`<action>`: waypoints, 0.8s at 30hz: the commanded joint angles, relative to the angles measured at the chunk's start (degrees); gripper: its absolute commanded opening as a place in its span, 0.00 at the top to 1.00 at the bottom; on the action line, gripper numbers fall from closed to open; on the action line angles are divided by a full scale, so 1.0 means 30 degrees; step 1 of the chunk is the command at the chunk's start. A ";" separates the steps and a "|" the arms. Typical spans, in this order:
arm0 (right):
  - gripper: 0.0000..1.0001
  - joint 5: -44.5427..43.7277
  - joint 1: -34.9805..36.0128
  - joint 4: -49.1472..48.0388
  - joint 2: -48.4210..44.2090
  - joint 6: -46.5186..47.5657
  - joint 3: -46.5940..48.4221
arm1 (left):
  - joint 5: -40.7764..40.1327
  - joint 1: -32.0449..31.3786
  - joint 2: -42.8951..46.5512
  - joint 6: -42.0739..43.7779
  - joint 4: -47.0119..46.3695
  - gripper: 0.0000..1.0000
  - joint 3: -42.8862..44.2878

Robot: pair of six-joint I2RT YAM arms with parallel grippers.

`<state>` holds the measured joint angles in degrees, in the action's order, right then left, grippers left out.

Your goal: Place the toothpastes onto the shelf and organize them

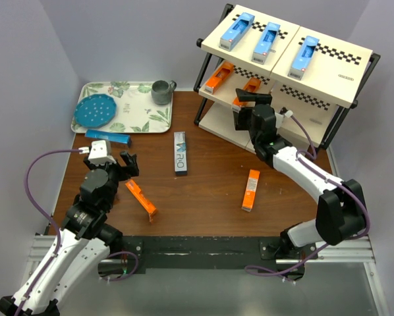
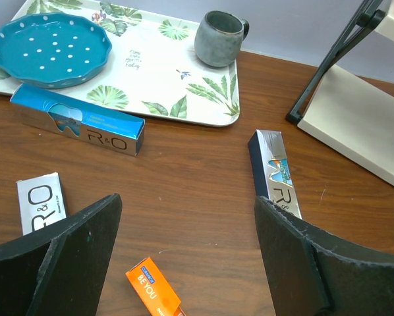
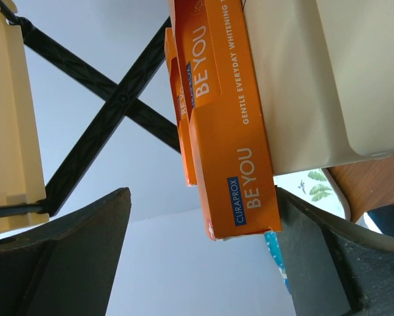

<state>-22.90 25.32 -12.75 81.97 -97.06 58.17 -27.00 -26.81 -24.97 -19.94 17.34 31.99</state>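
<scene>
Our right gripper (image 1: 248,104) stands wide open at the middle tier of the black-framed, cream-boarded slanted shelf (image 1: 329,82), at the far right corner of the brown wooden surface (image 1: 203,191); a slim orange cardboard toothpaste box (image 3: 226,118) lies on that board between its fingers, unclamped; we should back out straight, not nudging it; our left gripper (image 2: 187,210), also wide, hovers near the left edge.

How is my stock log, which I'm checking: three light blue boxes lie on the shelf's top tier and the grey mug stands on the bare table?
One slip: the grey mug stands on the leaf-patterned tray, not on the bare table, as the top external view shows. Three light blue boxes do lie on the shelf's top tier.
</scene>
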 commanded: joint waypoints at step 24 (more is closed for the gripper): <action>0.05 -0.2068 0.6291 0.5543 -0.3303 2.2982 0.0413 | 0.0417 -0.0058 0.0149 0.0027 -0.0830 0.13 -0.0057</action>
<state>-24.38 40.51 6.87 72.44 -52.86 57.89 -26.17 -26.81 -24.95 -19.94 17.30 31.97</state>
